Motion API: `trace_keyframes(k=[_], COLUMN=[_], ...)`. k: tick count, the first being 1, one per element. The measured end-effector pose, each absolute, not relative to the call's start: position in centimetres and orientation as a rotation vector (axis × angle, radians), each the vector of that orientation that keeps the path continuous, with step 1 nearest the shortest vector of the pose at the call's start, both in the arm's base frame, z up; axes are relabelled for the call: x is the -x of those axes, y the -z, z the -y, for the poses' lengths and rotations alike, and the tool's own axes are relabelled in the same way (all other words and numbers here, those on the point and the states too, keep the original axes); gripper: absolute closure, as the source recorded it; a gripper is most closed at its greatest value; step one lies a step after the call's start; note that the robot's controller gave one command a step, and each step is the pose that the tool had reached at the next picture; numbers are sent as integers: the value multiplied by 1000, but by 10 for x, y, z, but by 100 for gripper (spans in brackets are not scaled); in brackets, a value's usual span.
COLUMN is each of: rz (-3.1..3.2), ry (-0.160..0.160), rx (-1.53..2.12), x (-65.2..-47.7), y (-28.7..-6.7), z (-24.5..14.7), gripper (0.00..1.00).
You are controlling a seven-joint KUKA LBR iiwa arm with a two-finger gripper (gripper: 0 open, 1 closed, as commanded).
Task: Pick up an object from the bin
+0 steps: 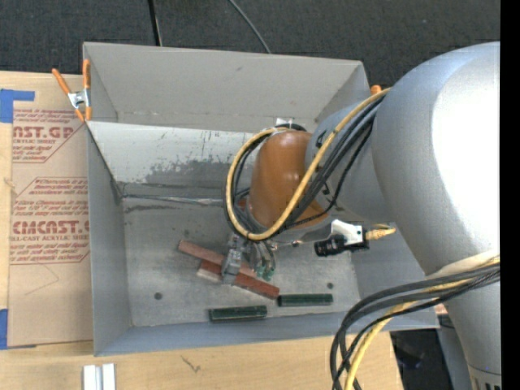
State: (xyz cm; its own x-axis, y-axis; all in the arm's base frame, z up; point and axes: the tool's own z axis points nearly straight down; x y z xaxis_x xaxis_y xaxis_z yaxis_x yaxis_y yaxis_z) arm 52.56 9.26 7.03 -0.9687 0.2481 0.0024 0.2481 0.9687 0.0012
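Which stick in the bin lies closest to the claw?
The reddish-brown stick, lying diagonally right under the claw. The left green stick and the right green stick lie apart from it, toward the view's bottom.

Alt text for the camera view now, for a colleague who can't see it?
The gripper sits low over a reddish-brown flat bar lying slantwise on the floor of the grey bin. A dark green stick and a second green stick lie near the lower wall.
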Motion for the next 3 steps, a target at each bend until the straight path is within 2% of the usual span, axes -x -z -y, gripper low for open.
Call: trace_keyframes(k=[1,2,3], rz=[3090,3081,3064], ry=[2,-3,4], rx=[584,628,704], x=[-521,-525,-510], y=[-71,-71,-71], z=[-95,-135,-146], gripper=[100,100,100])
